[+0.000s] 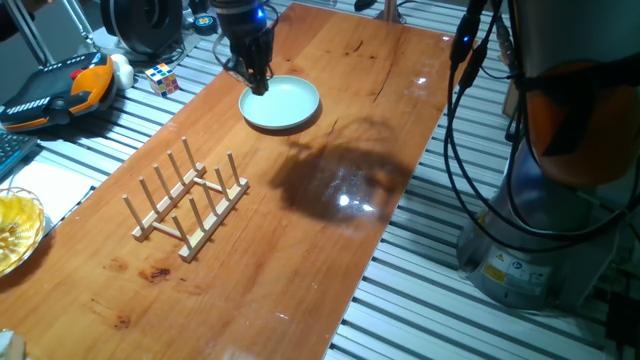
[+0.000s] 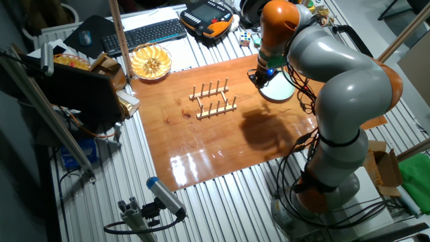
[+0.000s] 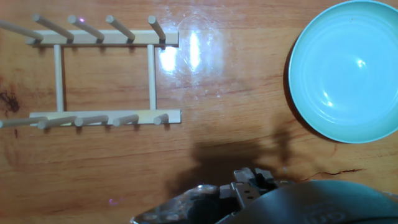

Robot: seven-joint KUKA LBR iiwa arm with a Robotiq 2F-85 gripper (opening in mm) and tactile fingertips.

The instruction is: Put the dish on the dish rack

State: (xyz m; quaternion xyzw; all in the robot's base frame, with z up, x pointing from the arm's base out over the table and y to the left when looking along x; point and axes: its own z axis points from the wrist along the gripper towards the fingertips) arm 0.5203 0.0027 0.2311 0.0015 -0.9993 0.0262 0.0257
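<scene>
Over the far end of the wooden counter (image 1: 300,230), the claw (image 1: 259,84) hangs pointing down at the near-left rim of the dish (image 1: 281,103), its dark fingers at the tip; they do not pinch the rim but hover well above it, and the hand view shows only a blurred dark part of the hand at the bottom edge, so the spread of the jaws stays unclear. Right under and beside the claw, the dish lies flat on the counter, a round, shallow, glossy plate of pale mint green, empty; in the hand view the dish (image 3: 348,71) fills the upper right corner. Well apart from the claw, toward the middle of the counter, the dish rack (image 1: 187,203) stands upright, a small light-wood frame with two rows of dowel pegs on crossed slats, nothing resting in it; the hand view shows the dish rack (image 3: 106,78) at the upper left, clear of the dish. A dark shadow of the arm falls on the shiny wood beside the dish. Farther off, past the counter's edge on the slatted metal surface, sit a yellow translucent bowl (image 1: 15,230), a Rubik's cube (image 1: 163,78) and an orange-and-black pendant (image 1: 60,90).
</scene>
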